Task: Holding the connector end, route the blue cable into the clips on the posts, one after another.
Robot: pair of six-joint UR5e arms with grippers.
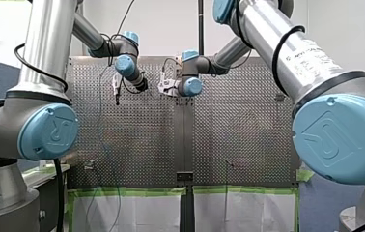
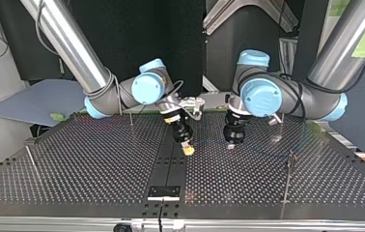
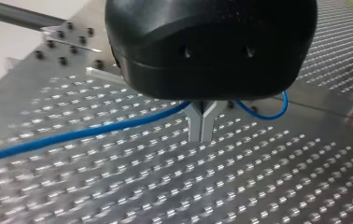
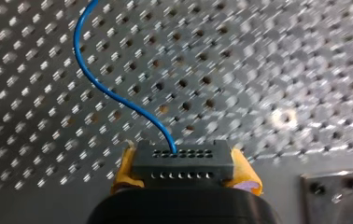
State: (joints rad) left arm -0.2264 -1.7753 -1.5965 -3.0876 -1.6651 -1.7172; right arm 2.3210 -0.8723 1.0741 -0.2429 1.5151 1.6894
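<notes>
Embossed UR logos on both blue joint caps (image 1: 49, 131); arm lettering (image 1: 311, 50) too blurred

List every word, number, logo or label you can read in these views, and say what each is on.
Dark lettering along my right arm's tube, front view: too blurred to read.
Embossed logo on the blue joint caps, front view: a mark only, with no legible letters.
No other text shows in any view.

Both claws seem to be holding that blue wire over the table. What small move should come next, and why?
Probably my right gripper should carry the connector toward a post. Its yellow pads clamp the connector, my left gripper pinches the cable further along, and both hang mid-table, apart from every post.
</notes>
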